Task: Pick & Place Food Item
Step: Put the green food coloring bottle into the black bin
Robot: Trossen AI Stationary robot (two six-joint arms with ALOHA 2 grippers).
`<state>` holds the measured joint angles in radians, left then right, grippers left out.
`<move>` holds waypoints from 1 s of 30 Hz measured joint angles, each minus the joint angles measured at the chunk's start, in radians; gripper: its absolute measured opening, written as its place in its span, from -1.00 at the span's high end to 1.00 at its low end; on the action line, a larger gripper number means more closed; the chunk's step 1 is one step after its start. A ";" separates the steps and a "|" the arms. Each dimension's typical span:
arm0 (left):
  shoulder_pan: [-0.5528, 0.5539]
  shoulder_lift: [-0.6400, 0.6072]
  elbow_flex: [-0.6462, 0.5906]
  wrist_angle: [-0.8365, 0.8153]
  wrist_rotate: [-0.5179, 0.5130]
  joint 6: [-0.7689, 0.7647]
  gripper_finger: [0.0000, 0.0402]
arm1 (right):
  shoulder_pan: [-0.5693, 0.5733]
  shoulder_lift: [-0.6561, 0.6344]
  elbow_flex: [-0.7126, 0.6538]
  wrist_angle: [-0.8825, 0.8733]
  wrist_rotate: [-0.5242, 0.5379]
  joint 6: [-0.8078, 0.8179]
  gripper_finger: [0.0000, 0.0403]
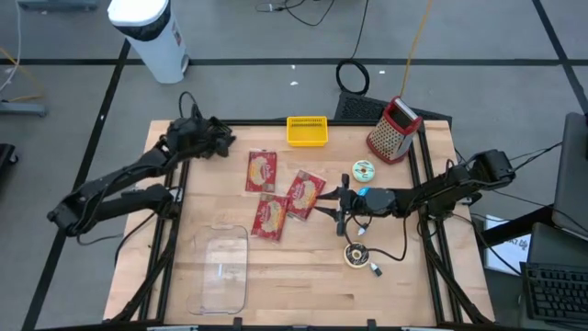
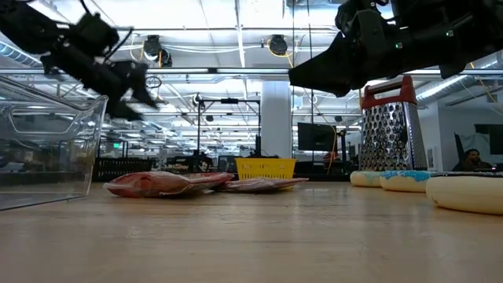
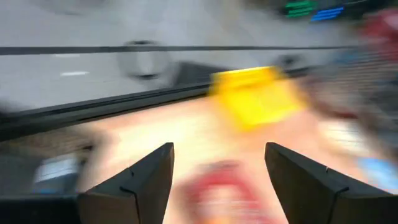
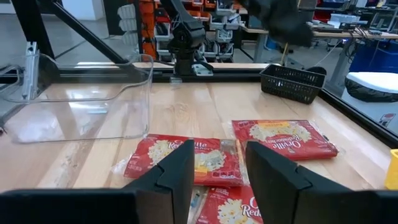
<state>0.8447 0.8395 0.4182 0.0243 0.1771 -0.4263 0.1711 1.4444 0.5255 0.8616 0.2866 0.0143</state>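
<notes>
Popcorn packets lie mid-surface: one [image 1: 262,171] nearest our left pincer [image 1: 220,140], which hangs spread and empty above the far-left corner; two more [image 1: 268,218] [image 1: 304,194] sit beside it. Our right pincer [image 1: 333,208], jaws parted and holding nothing, hovers over them. We should descend squarely, pinch one packet's edge, then carry it to the clear tub [image 1: 220,271].

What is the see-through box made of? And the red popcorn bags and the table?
The see-through box looks like hard clear plastic: you see the table through it, and its edges shine. The red popcorn bags seem to be thin glossy plastic film, crinkled and printed. The table looks like pale wood, with grain lines and planks.
</notes>
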 joint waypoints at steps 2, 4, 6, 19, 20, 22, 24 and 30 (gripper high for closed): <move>-0.037 -0.036 0.006 0.038 0.109 -0.028 -0.25 | 0.016 -0.016 0.000 0.000 -0.003 -0.003 0.35; -0.085 -0.063 0.008 0.093 0.180 -0.027 -0.25 | 0.043 -0.037 0.000 -0.010 -0.040 -0.004 0.35; -0.141 -0.083 0.008 0.133 0.206 -0.008 -0.26 | 0.086 -0.067 0.000 -0.046 -0.109 0.030 0.34; -0.349 -0.043 0.008 0.250 0.046 0.145 -0.27 | 0.429 -0.199 0.002 -0.176 -0.369 1.003 0.34; -0.352 -0.038 0.008 0.249 0.022 0.146 -0.27 | 0.463 -0.199 0.009 -0.252 -0.342 1.120 0.36; -0.358 -0.021 0.008 0.249 -0.017 0.141 -0.27 | 0.529 -0.199 0.042 -0.496 -0.340 1.403 0.40; -0.362 -0.002 0.008 0.263 -0.036 0.128 -0.27 | 0.594 -0.196 0.087 -0.759 -0.417 1.688 0.44; -0.363 0.040 0.008 0.292 -0.048 0.125 -0.27 | 0.747 -0.197 0.148 -1.342 -0.725 2.134 0.58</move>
<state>0.4816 0.8793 0.4267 0.3161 0.1287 -0.3016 0.9185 1.2472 0.6739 -0.4799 -0.4383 2.1485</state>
